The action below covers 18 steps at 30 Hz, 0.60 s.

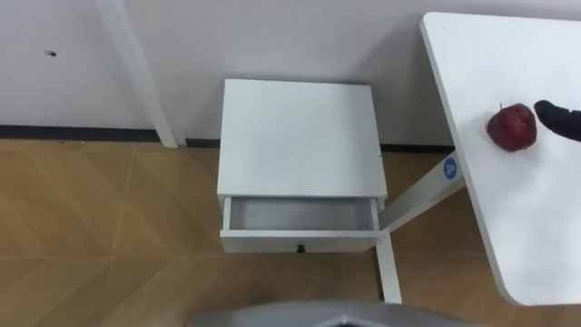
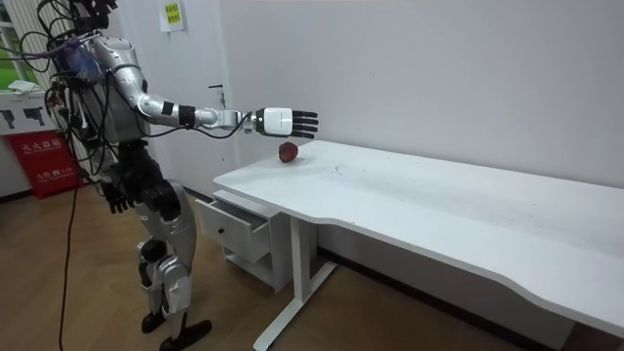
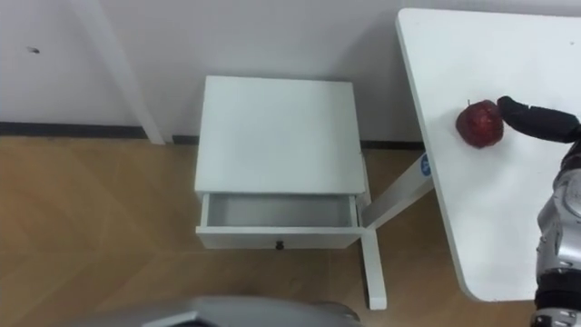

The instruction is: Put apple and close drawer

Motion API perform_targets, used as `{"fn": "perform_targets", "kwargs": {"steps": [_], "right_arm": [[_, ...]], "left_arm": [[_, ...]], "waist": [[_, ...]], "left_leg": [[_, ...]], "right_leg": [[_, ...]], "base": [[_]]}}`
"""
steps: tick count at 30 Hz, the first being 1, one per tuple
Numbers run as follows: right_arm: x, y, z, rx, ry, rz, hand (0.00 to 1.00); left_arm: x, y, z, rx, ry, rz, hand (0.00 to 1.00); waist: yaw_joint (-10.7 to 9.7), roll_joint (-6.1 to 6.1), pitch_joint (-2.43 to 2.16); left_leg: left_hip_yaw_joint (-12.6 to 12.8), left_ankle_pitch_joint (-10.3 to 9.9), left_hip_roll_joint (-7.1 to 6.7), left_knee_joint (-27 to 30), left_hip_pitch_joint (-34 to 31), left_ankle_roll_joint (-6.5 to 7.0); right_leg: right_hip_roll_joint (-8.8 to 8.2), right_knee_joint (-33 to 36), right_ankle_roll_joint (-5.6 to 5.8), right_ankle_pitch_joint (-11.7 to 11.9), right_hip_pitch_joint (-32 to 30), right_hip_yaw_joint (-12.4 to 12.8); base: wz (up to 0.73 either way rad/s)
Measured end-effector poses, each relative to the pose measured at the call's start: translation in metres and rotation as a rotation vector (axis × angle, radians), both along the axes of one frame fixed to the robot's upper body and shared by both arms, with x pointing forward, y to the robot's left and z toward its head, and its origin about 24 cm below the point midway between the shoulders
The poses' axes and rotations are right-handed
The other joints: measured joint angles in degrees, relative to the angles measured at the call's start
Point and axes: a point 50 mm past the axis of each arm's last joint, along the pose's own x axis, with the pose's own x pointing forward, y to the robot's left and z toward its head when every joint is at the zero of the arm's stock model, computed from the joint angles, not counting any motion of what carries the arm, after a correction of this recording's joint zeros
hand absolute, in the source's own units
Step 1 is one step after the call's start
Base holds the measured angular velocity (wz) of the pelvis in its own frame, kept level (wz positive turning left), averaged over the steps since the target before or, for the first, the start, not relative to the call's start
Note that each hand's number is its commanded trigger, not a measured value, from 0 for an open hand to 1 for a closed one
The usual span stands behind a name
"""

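Note:
A dark red apple point(image 1: 511, 126) lies on the white table point(image 1: 508, 45) near its left edge. My right hand point(image 2: 278, 122) reaches out over the table just above the apple point(image 2: 289, 152), fingers straight and holding nothing. In the eye views a dark fingertip point(image 3: 534, 119) shows right beside the apple point(image 3: 478, 123); I cannot tell whether they touch. The small white cabinet point(image 1: 300, 136) stands left of the table with its drawer point(image 1: 300, 216) pulled open and bare inside. My left hand point(image 2: 117, 200) hangs at my hip.
I stand in front of the cabinet at the table's end, on a wooden floor. The table's white leg point(image 1: 388, 263) stands right beside the drawer's right corner. A white wall runs behind the cabinet, with a slanted white post point(image 1: 136, 73) to the left.

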Motion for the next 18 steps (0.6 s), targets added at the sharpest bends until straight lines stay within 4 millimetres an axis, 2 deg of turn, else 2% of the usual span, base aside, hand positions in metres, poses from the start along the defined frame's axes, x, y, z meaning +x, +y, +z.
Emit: {"fn": "perform_targets", "kwargs": {"steps": [7, 12, 18], "right_arm": [[0.005, 0.003, 0.002, 0.001, 0.006, 0.059, 0.0], [0.008, 0.004, 0.004, -0.04, 0.04, 0.113, 0.0], [0.023, 0.003, 0.012, -0.095, 0.072, 0.171, 0.0]], "left_arm": [[0.0, 0.001, 0.001, 0.004, -0.001, -0.007, 0.0], [0.0, 0.002, 0.001, 0.004, 0.001, -0.009, 0.0], [0.0, 0.002, 0.001, -0.021, 0.004, -0.026, 0.0]], "waist": [[0.0, 0.25, 0.05], [0.1, -0.01, 0.11], [0.0, -0.65, 0.11]], "left_leg": [[-0.1, 0.0, 0.02, -0.2, -0.1, -0.03], [-0.2, 0.0, 0.01, -0.2, -0.2, -0.04], [-0.8, 0.0, -0.03, 0.0, -0.5, -0.04]], "right_leg": [[0.06, 0.0, 0.0, 0.0, 0.0, 0.1], [0.03, 0.0, 0.0, 0.0, 0.0, -0.2], [-0.1, 0.0, 0.0, 0.0, 0.1, -2.0]], "base": [[0.0], [0.0], [0.05]]}}
